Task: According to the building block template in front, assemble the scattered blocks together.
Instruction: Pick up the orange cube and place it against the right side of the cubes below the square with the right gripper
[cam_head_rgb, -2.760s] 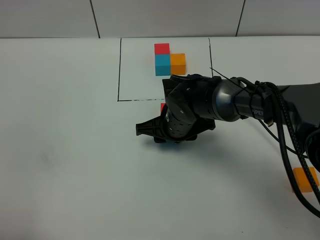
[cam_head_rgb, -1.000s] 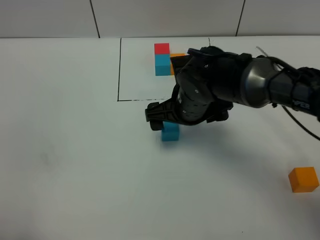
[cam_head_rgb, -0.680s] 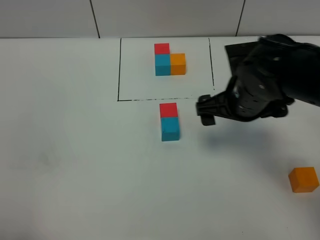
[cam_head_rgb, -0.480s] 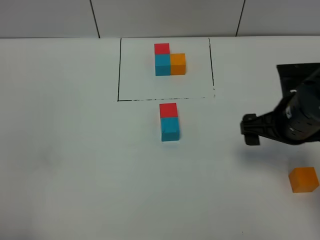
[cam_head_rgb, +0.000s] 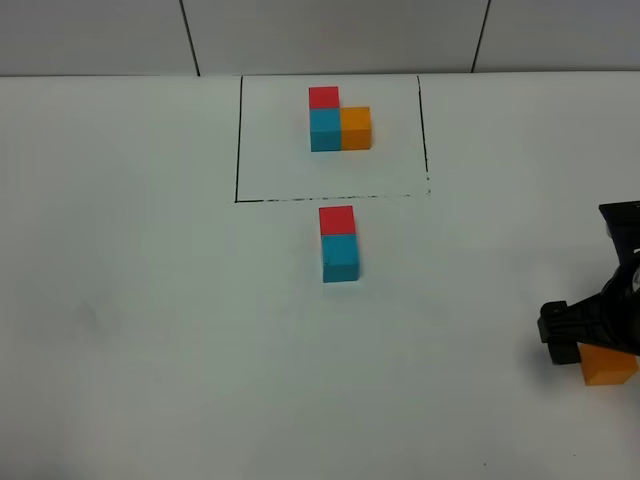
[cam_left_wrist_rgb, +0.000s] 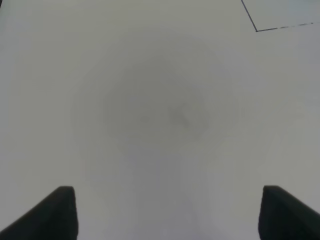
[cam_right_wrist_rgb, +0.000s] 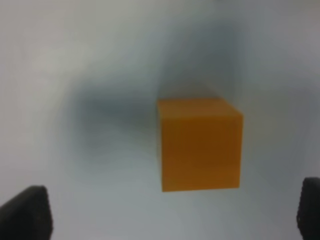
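The small plain orange cube (cam_right_wrist_rgb: 200, 145) sits on the white worktop (cam_head_rgb: 150, 330), well apart from the touching red cube (cam_head_rgb: 337, 220) and cyan-blue cube (cam_head_rgb: 340, 257), between the wide-spread, empty right fingers (cam_right_wrist_rgb: 25, 212), while the left fingers (cam_left_wrist_rgb: 60, 212) gape equally wide, holding nothing.

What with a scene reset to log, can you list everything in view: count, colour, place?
building block template: one, red, cyan-blue and orange cubes joined in an L, inside the drawn frame.
drawn frame: one, black, far middle of the table.
red block: one, red, just outside the frame's near edge.
cyan-blue block: one, cyan-blue, touching the red block's near side.
orange block: one, orange, near right, alone.
table: one, white.
left tool: one, black, open over bare table.
right tool: one, black, open by the orange block.
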